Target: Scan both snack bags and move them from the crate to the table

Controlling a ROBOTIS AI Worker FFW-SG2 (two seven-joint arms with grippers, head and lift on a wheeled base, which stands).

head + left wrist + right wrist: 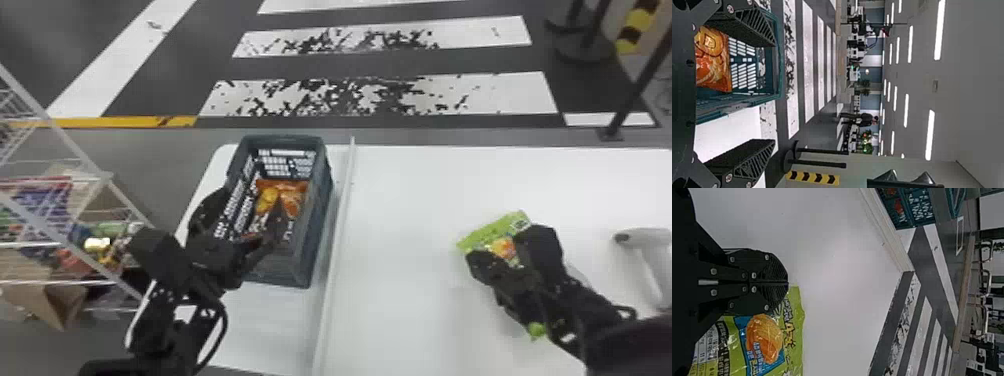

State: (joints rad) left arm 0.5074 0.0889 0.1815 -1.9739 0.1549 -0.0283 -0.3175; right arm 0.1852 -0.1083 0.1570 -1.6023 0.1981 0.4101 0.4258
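Reaching over the dark teal crate [314, 220] with the left gripper [248, 207], angling in from its near left side and holding ribbed black fingers [752, 23] wide apart, with nothing between them. Keeping the orange snack bag [287, 192] inside that crate, loose and lying low between hard plastic walls pierced with rows of slots. Catching light on its glossy, crinkled film, printed in orange and yellow with rounded chip shapes.

Pressing the fingers of the right gripper [788, 282] together, clamping on the edge of the green snack bag [500, 232] over the white table [410, 200]. Stretching the right arm in from the lower right corner and pointing the hand forward and leftward. Tilting that bag beneath the hand and wrinkling its shiny green film, with a blue panel and a ridged orange chip printed on it. Carrying bold dark lettering by the chip and finer lines of print farther along the bag.

Standing the crate on the table's left part, beside a long, straight, raised pale strip [336, 250]. Showing a smooth, pale handheld scanner [650, 260] to the right of the right gripper, and a white wire rack [107, 179] holding colourful packets at the far left.
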